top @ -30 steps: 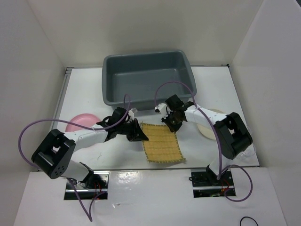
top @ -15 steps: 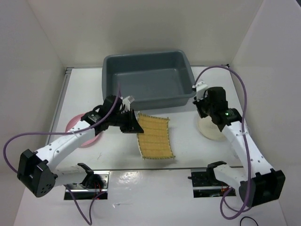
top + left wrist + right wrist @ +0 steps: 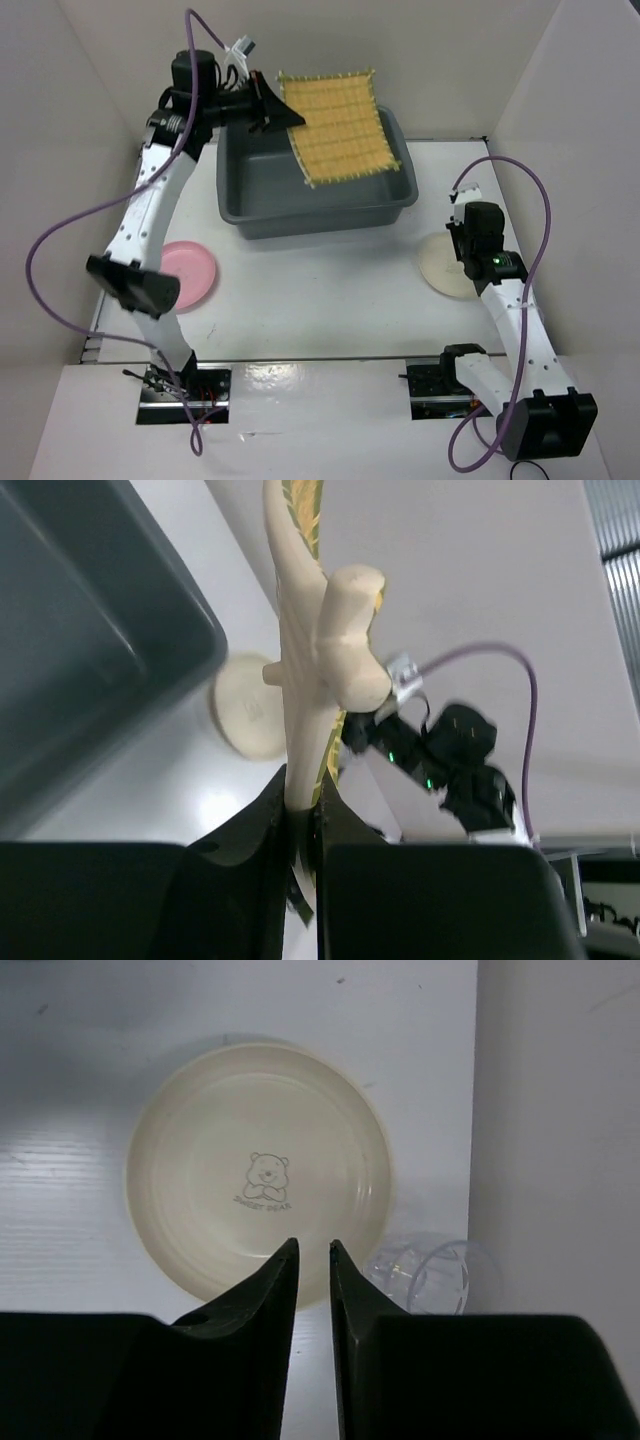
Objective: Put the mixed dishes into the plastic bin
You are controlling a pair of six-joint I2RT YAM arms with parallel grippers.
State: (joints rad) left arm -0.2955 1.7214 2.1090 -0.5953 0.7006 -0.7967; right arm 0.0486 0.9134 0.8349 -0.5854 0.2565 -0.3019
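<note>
From the top camera, the big change is the yellow woven placemat (image 3: 335, 125). A second ago it lay flat on the table (image 3: 330, 300) in front of the plastic bin (image 3: 300, 215), with both arms crowded over it. Now the left arm has stretched up and back, and the mat hangs in the air from the left end effector (image 3: 278, 106), spread out to that end effector's right and above the bin's opening. We judge the first item is one release away from being in. The pink plate (image 3: 185, 275) sits far below and nearer the table's front edge than that end effector, untouched.

The right end effector (image 3: 465, 248) has swung away from the mat and now hovers directly over the cream plate (image 3: 445, 270).

In the left wrist view, the jaws are pinched tight on the mat (image 3: 298, 710), which we see edge-on rising straight out from between them. The bin (image 3: 90, 650) lies to one side, with the cream plate (image 3: 245, 705) and the right arm (image 3: 450, 760) beyond.

In the right wrist view, the right end effector (image 3: 313, 1260) shows only a narrow gap between its jaws, with nothing in it. It touches nothing. The cream plate (image 3: 260, 1200), with its bear print (image 3: 265, 1175), lies just ahead of and below the tips. A clear cup-like thing (image 3: 430, 1275) sits beside the plate.
</note>
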